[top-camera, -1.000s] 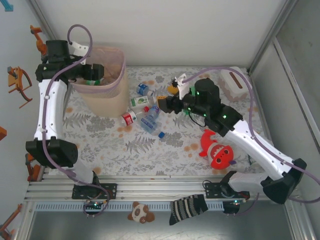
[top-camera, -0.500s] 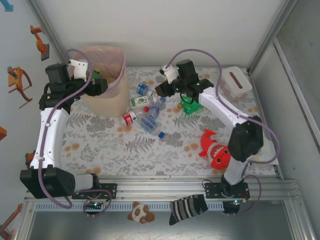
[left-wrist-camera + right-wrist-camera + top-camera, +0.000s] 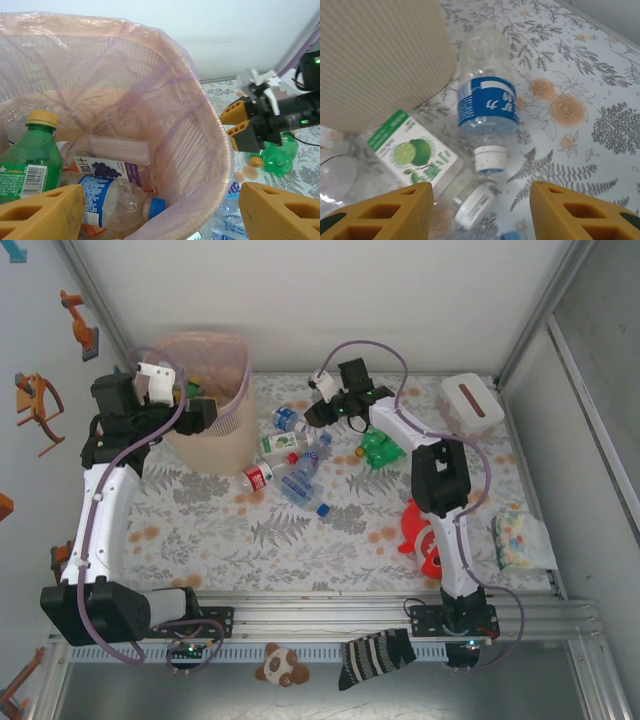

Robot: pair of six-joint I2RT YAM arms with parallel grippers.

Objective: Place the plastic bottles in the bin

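Note:
The bin (image 3: 215, 435) stands at the far left, lined with a pinkish bag (image 3: 165, 90). Inside it lie a green bottle (image 3: 30, 155), a grape-label bottle (image 3: 112, 162) and a blue-label bottle (image 3: 107, 200). My left gripper (image 3: 200, 410) hovers open over the bin's rim (image 3: 160, 220), holding nothing. Several clear bottles (image 3: 285, 445) lie on the table right of the bin, and a green bottle (image 3: 378, 448) lies apart. My right gripper (image 3: 318, 412) hangs open (image 3: 482, 215) above a blue-label bottle (image 3: 487, 110) and a lime-label bottle (image 3: 412, 155), touching neither.
A red shark plush (image 3: 435, 545) lies at the right front and a white box (image 3: 472, 405) sits at the back right. A patterned bundle (image 3: 518, 538) rests by the right wall. A clear bottle with a blue cap (image 3: 323, 509) lies mid-table. The bin's ribbed wall (image 3: 380, 60) is close to my right gripper.
My right arm has come down, bringing its gripper over the bottles beside the bin, jaws somewhat narrower. The left gripper shifted slightly right over the bin.

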